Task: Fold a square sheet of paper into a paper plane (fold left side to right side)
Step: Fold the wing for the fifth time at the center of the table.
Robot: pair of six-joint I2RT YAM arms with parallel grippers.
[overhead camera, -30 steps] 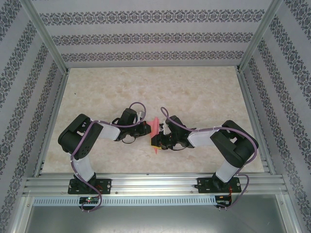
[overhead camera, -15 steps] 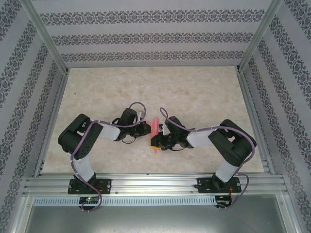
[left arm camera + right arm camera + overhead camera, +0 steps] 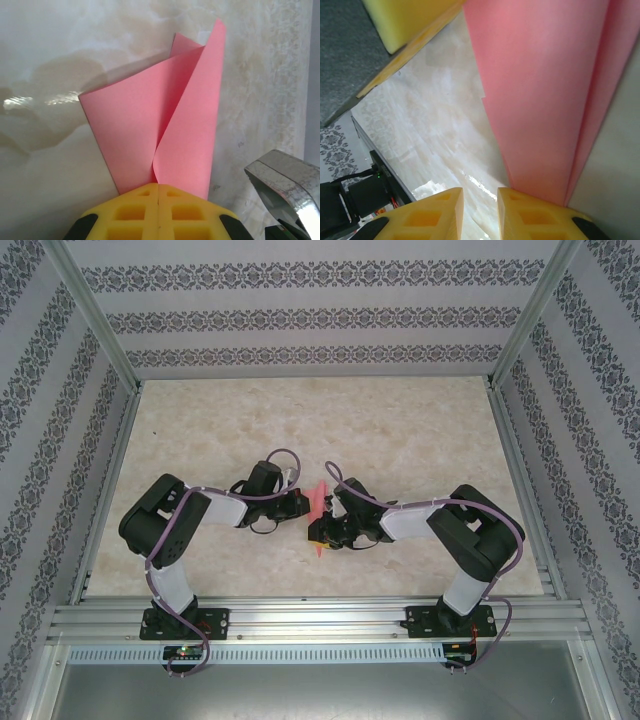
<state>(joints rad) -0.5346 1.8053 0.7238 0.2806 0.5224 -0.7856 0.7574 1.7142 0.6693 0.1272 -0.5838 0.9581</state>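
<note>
While left pincer (image 3: 158, 189) clamps one paper sheet (image 3: 150, 130), right pincer (image 3: 480, 200) beside it, apparently narrowly ajar.

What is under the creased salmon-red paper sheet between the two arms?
Around the creased salmon-red paper sheet, pinched by the left end effector, beige marbled tabletop shows. The patch directly beneath is covered by the paper itself.

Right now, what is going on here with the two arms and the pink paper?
The left claw is shut on the square sheet of paper, partly folded with its layers spread, at the middle of the table. The right claw sits close beside it, fingers slightly apart, nothing between them.
</note>
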